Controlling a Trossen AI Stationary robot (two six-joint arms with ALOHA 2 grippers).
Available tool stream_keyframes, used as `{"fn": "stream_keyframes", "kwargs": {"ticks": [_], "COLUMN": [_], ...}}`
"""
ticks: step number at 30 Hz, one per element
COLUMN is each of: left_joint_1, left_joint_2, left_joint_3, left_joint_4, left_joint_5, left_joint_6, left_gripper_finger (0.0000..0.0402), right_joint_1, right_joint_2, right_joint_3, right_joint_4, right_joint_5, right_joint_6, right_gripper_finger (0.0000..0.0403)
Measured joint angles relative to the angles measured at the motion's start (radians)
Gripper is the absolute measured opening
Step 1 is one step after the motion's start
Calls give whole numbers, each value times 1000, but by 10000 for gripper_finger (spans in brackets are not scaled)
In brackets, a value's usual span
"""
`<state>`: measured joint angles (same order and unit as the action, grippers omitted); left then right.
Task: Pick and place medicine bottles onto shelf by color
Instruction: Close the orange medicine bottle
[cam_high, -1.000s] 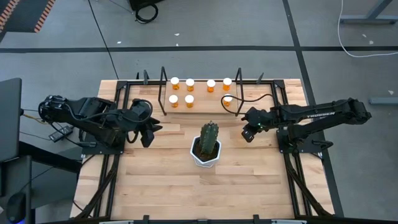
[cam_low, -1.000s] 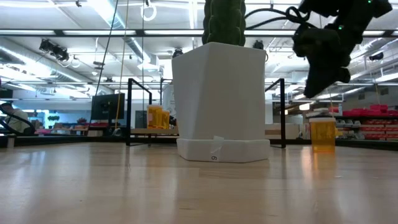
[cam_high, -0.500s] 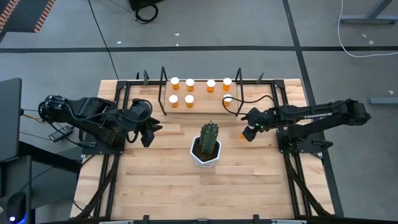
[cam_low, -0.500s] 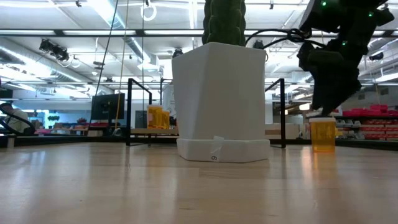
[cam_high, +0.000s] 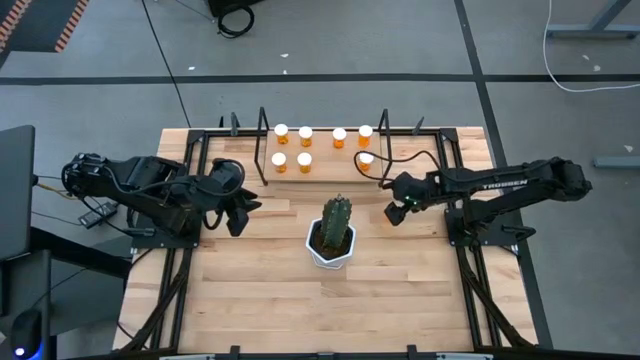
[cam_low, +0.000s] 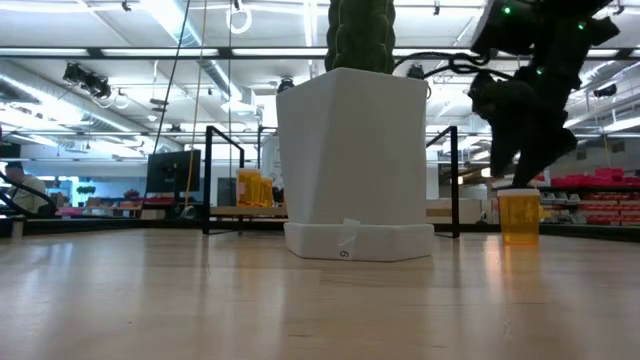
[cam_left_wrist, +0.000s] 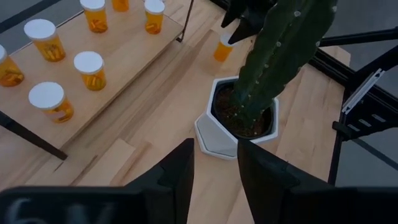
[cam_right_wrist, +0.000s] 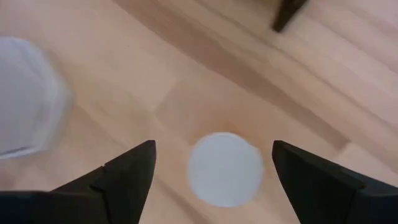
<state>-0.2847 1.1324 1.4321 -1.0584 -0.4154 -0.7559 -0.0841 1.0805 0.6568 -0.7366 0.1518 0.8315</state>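
Note:
The shelf (cam_high: 322, 150) stands at the table's far middle with several orange medicine bottles (cam_high: 304, 159) standing on it, white caps up. One more bottle (cam_low: 518, 215) stands on its base on the table, right of the cactus. My right gripper (cam_right_wrist: 212, 146) hangs open straight over it, a finger on either side of the white cap (cam_right_wrist: 225, 168) without touching. In the high view this gripper (cam_high: 393, 212) hides that bottle. My left gripper (cam_left_wrist: 214, 168) waits over the table's left part (cam_high: 238, 212), slightly open, with nothing between its fingers.
A green cactus in a white pot (cam_high: 331, 240) stands mid-table between the two grippers, close to the left of the lone bottle. Black frame rails (cam_high: 455, 170) run along the table's left and right sides. Bare wood (cam_high: 330, 310) lies toward the near edge.
My right gripper has come down over the lone bottle, shifting a little toward the table's left, and has opened. The bottle has stayed where it stood.

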Motion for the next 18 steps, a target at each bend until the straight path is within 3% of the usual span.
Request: {"fn": "stream_keyframes", "kwargs": {"ticks": [5,11,18], "left_joint_1": [0,0,0], "left_joint_2": [0,0,21], "left_joint_3": [0,0,-1], "left_joint_4": [0,0,-1], "left_joint_5": [0,-2,-33], "left_joint_6": [-17,-72,-103], "left_gripper_finger": [132,133,130], "right_joint_1": [-6,-53,-105], "right_joint_2": [8,46,199], "right_joint_3": [63,131,225], "right_joint_4": [-1,-108,-237], "right_joint_5": [-30,-24,-172], "right_joint_6": [15,-109,-289], "right_gripper_finger": [329,330,330]}}
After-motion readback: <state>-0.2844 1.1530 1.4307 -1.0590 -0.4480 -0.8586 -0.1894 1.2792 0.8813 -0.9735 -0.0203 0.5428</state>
